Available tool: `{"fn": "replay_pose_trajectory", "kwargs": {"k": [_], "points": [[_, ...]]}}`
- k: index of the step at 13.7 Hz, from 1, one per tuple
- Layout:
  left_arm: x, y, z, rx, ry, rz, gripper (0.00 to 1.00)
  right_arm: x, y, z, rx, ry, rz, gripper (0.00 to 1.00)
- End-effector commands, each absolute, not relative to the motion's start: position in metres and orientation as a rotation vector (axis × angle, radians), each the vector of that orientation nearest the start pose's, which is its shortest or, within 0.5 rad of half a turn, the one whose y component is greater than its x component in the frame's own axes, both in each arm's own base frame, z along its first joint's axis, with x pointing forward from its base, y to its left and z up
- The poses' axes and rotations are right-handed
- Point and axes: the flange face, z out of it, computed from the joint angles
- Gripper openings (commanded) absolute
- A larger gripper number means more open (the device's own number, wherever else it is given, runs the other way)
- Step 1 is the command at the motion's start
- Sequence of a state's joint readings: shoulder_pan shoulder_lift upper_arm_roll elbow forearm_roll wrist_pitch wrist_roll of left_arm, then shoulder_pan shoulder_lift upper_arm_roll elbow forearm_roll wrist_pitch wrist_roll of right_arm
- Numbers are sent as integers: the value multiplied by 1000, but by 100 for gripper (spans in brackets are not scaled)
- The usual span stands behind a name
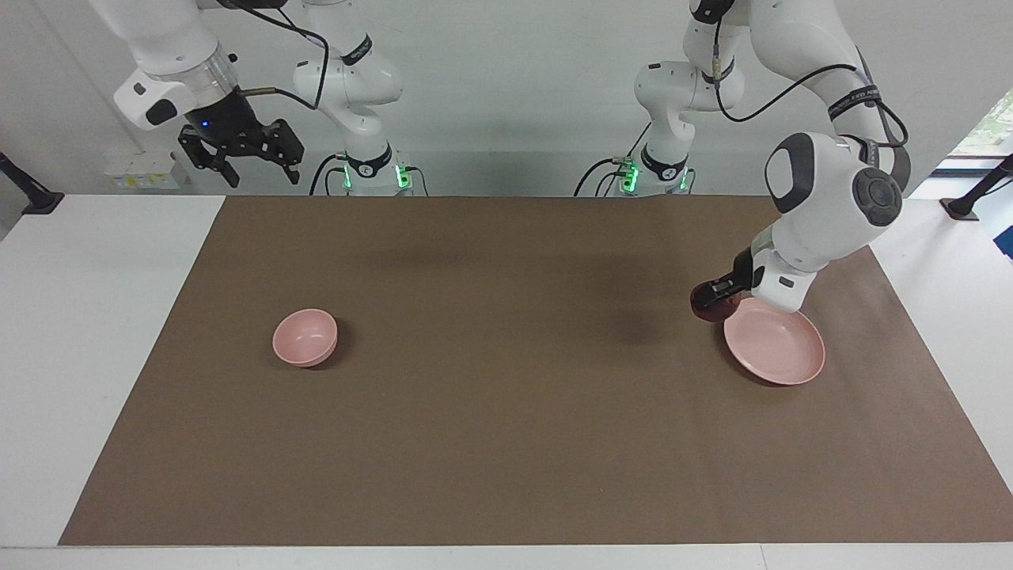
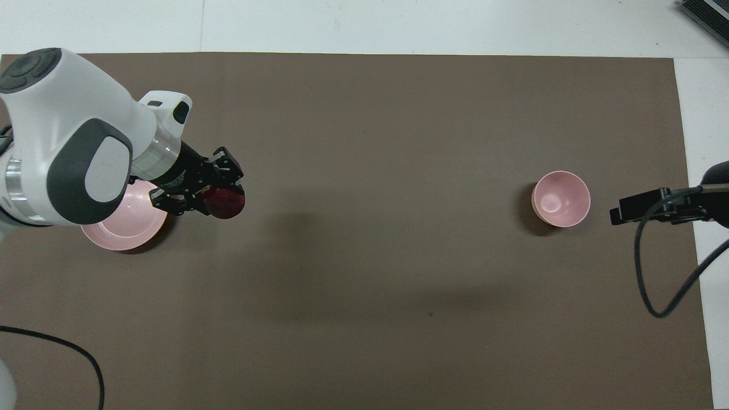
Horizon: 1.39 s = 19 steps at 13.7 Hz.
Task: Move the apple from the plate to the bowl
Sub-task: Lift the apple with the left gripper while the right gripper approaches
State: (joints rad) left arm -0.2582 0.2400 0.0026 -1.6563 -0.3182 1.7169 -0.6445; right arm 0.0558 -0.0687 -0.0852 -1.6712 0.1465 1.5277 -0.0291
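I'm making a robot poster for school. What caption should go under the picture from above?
The left gripper carries the apple off the plate, heading for the bowl.

A robotics lab: two bench-mounted arms (image 1: 348, 71), bare white walls.

A brown mat (image 1: 506, 396) covers the white table (image 1: 87, 317) before a pale wall (image 1: 506, 95).
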Motion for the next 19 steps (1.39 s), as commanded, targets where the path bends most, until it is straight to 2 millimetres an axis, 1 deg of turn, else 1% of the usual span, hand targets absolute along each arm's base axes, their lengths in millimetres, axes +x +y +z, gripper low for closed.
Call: {"fn": "replay_pose_trajectory", "kwargs": {"k": [1,2,4,5,7,9,10,11,12,14,15,16,17,19], "points": [[581,-210,480,-3229,-810,595,0,522,11,579,-2885,-12,98,100],[579,-223,484,-3253,-863,621,0,522,21,568,-2855,-13,107,100],[574,-242,486,-3323,-880,731,0,520,34,546,-2754,17,137,100],[573,-247,489,-3347,-910,792,0,519,41,539,-2705,29,152,100],[573,-255,493,-3401,-993,946,0,516,53,530,-2604,69,192,100],[573,-256,498,-3421,-1082,1099,0,510,63,518,-2491,120,233,100],[571,-260,493,-3389,-1171,1187,0,506,66,514,-2443,138,246,100],[571,-263,491,-3364,-1273,1328,0,503,69,509,-2403,154,264,100],[571,-265,493,-3354,-1321,1398,0,498,72,505,-2360,172,276,100],[568,-278,498,-3286,-1423,1489,0,489,76,506,-2274,203,278,100],[567,-282,496,-3229,-1522,1558,0,485,79,508,-2215,231,281,100],[562,-296,492,-3177,-1596,1657,0,484,80,509,-2187,262,293,100],[558,-306,491,-3162,-1634,1717,0,484,80,510,-2165,293,302,100],[547,-327,479,-3076,-1735,1883,0,485,85,514,-2105,383,344,100]]}}
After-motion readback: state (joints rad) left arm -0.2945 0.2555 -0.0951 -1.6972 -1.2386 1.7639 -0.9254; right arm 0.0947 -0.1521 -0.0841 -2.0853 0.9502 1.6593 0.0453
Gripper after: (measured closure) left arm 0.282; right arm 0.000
